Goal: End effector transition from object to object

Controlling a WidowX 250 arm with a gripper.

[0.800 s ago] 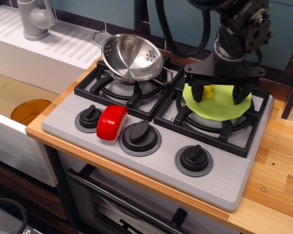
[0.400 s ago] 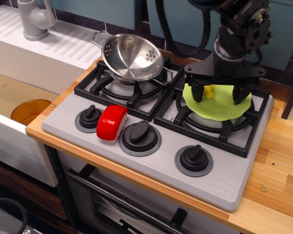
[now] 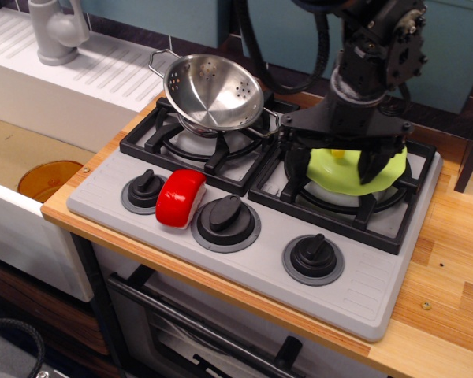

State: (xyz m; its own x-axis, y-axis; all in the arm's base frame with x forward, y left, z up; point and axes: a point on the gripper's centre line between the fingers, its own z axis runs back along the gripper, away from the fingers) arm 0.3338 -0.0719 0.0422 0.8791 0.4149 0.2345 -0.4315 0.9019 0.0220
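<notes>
My black gripper [image 3: 335, 169] hangs from a bulky black wrist with thick cables over the right burner of the toy stove [image 3: 221, 260]. Its wide crossbar sits just above a lime-green plate [image 3: 355, 177] with a yellow object on it. The fingers point down and stand wide apart. The left finger [image 3: 297, 157] is at the plate's left edge and the right finger is over its right part. The gripper holds nothing. A silver colander [image 3: 213, 93] rests tilted on the left burner. A red rounded object [image 3: 180, 197] lies on the knob panel.
Three black knobs [image 3: 313, 256] line the stove's grey front. A white sink with a grey faucet [image 3: 57, 31] is at the left, with an orange dish [image 3: 51, 178] in the basin. The wooden counter [image 3: 449, 268] runs along the right.
The gripper has shifted left and slightly lower over the green plate, which it now covers more. The colander and the red object have not moved.
</notes>
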